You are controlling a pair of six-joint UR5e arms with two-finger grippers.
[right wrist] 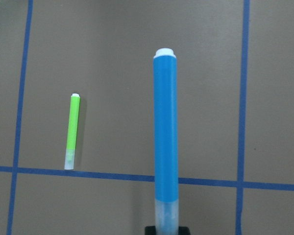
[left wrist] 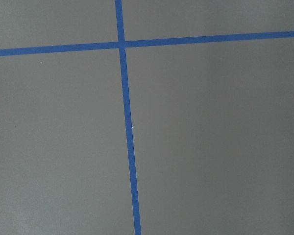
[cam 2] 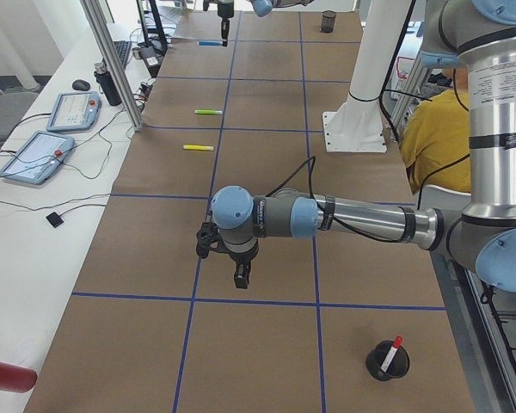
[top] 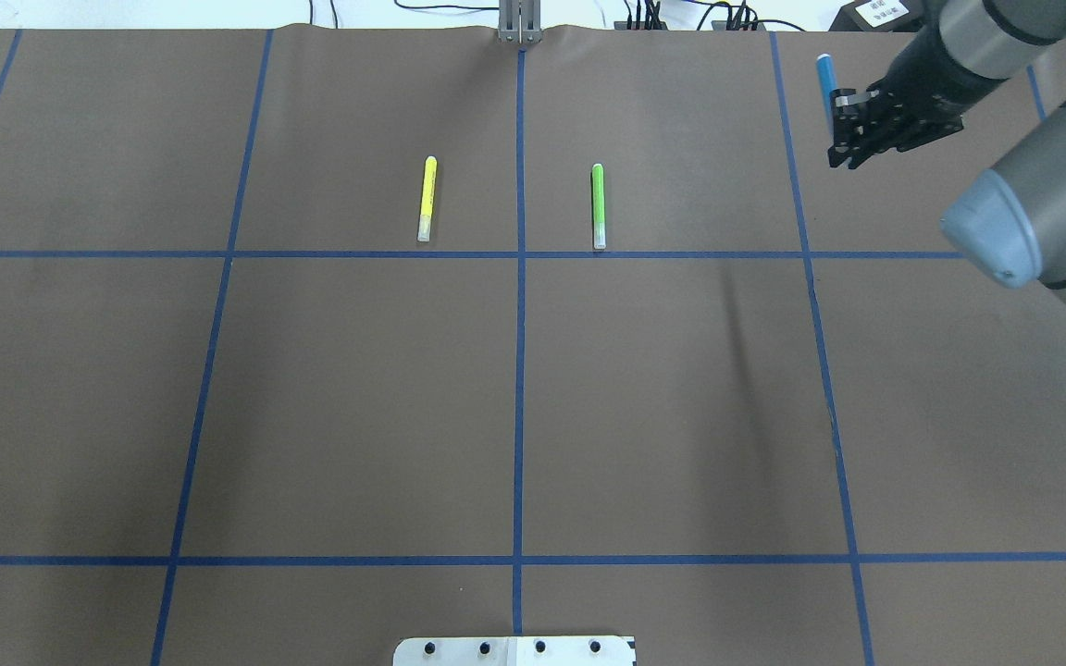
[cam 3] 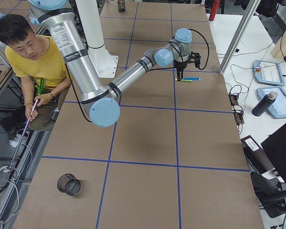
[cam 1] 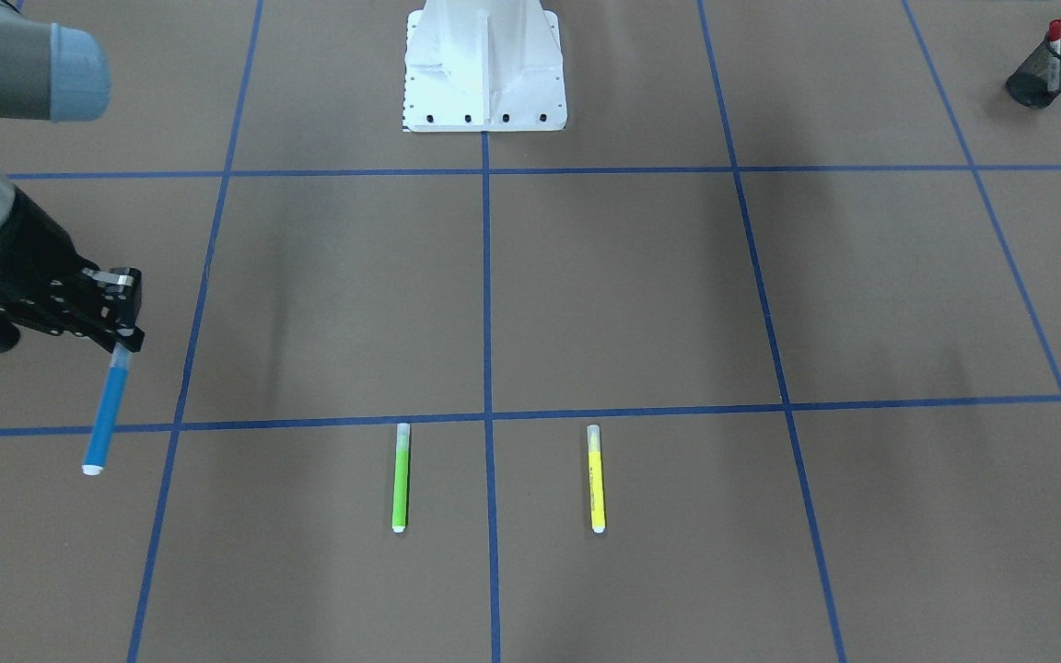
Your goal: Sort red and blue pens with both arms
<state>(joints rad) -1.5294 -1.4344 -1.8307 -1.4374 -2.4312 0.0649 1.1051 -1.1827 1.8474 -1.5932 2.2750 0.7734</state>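
My right gripper (cam 1: 125, 343) is shut on the blue pen (cam 1: 105, 419) at its translucent cap, and the barrel hangs slanted above the table. The overhead view has that gripper (top: 836, 128) at the far right with the blue pen (top: 824, 76) sticking out beyond it. The right wrist view has the blue pen (right wrist: 165, 137) upright in its middle. The red pen (cam 1: 1054, 48) stands in a black mesh cup (cam 1: 1037, 83). My left gripper (cam 2: 241, 277) hovers over bare table near that cup (cam 2: 387, 361); it is open.
A green marker (cam 1: 401, 479) and a yellow marker (cam 1: 596, 479) lie side by side near the centre tape line. A second mesh cup (cam 3: 69, 184) stands at the robot's right end. A person in a yellow shirt (cam 3: 35, 57) sits beside the white base (cam 1: 484, 69).
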